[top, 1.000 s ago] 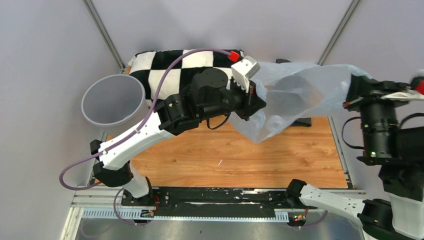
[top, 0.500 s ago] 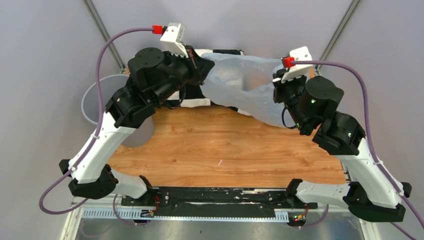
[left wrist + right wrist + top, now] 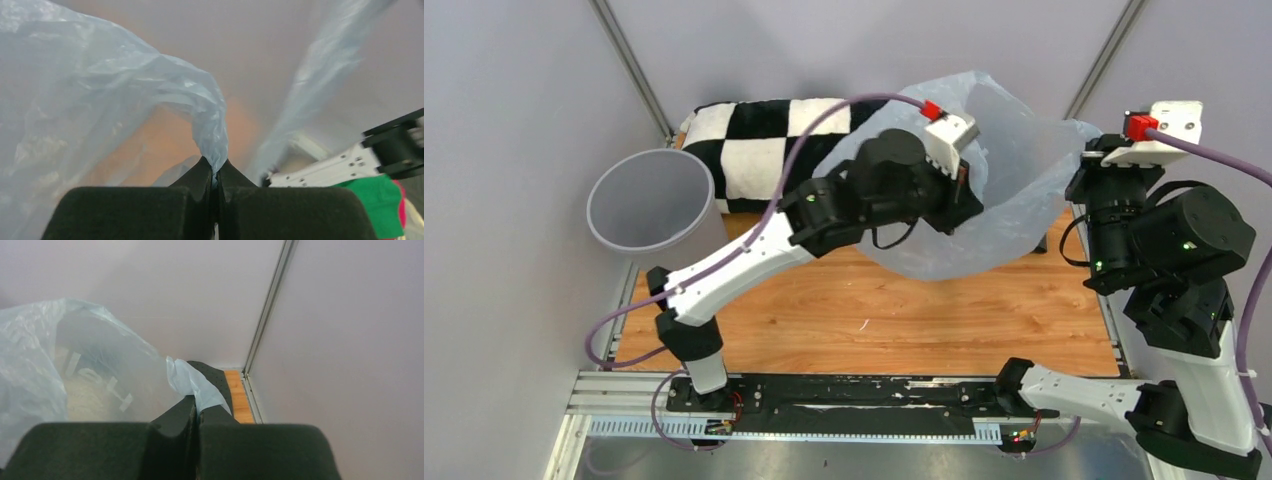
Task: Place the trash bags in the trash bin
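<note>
Thin plastic in both grips: pinching edges of the trash bag (image 3: pixel 1024 200) with the left gripper (image 3: pixel 215 172) and the right gripper (image 3: pixel 196 410) closed tight on it, holding it aloft, well right of the trash bin (image 3: pixel 592 215). Probably worth swinging left together, keeping slack, lowering inside the rim

The trash bag (image 3: pixel 1014 190) hangs over the table (image 3: pixel 874 310) between my left fingers (image 3: pixel 196 182) and right fingers (image 3: pixel 176 421). The trash bin (image 3: pixel 649 200) stands far left, beside the pillow (image 3: pixel 754 140)
</note>
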Available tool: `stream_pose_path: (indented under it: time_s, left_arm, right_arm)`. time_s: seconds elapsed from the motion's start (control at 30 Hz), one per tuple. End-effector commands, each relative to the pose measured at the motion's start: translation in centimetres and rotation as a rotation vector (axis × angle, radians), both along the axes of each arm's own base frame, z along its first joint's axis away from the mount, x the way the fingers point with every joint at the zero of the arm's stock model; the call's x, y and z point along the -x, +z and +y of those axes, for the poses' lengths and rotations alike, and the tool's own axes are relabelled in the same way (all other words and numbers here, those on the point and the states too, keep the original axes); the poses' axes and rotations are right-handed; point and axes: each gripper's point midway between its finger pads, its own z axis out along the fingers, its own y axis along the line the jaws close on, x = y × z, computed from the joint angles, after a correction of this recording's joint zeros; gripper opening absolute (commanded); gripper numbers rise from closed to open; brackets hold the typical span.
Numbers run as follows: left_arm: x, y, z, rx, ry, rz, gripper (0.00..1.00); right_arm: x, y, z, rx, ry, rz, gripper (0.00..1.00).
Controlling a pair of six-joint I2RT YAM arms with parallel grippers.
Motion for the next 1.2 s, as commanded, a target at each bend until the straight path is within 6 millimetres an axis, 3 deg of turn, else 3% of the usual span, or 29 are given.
stream_pose_path:
  time_s: [0.0,0.07,0.17,0.2,0.23,0.3,0.33,0.47,0.63,0.73,0.87,0.97,1.07,1.17]
  left_arm:
    - [-1.5,-2.0,2.3,-0.083,0.105,0.009,0.00]
    - [-3.7,-1.6,6.2,-0.066,0.232,0.021,0.00]
    - [-7.5,-1.2,14.3,0.036,0.441,0.089,0.00]
    - [-7.7,0.3,17.7,0.107,0.499,0.076,0.00]
    - [-8.1,0.4,20.1,0.135,0.547,0.069,0.00]
    - [-8.3,0.6,23.1,0.137,0.588,0.057,0.00]
    - [-8.0,0.7,23.6,0.125,0.583,0.049,0.00]
    - [-5.9,0.3,21.8,0.114,0.424,0.066,0.00]
    - [-6.0,-1.6,22.5,0.062,0.456,0.085,0.01]
    - [-6.2,-2.8,23.3,0.026,0.499,0.091,0.12]
    - [-6.6,-3.9,24.3,-0.008,0.552,0.094,0.26]
    - [-6.4,-3.5,25.0,0.000,0.573,0.077,0.40]
    - [-5.8,-2.3,25.5,0.023,0.571,0.053,0.57]
    - [-4.9,-0.9,25.9,0.056,0.557,0.033,0.66]
  right_arm:
    - [0.1,-0.3,-0.8,-0.004,-0.037,0.005,0.00]
    - [-0.8,-1.7,2.3,0.001,0.084,0.043,0.00]
    - [-1.9,-4.5,7.9,0.008,0.287,0.133,0.00]
    - [-2.1,-5.5,9.7,0.012,0.351,0.170,0.00]
    - [-2.2,-6.6,11.7,0.024,0.426,0.211,0.00]
    - [-2.3,-8.1,13.8,0.029,0.496,0.269,0.00]
    - [-2.3,-8.5,14.6,0.035,0.526,0.287,0.00]
    - [-2.2,-9.0,16.7,0.020,0.598,0.318,0.00]
    - [-2.6,-9.4,17.6,0.042,0.616,0.335,0.00]
    - [-3.1,-8.8,16.5,0.042,0.555,0.317,0.00]
    - [-3.4,-6.1,13.0,0.066,0.416,0.241,0.00]
    - [-2.8,-4.1,11.9,0.052,0.409,0.188,0.00]
    - [-2.6,-3.5,11.4,0.055,0.404,0.173,0.00]
    - [-2.5,-3.4,11.1,0.062,0.397,0.169,0.00]
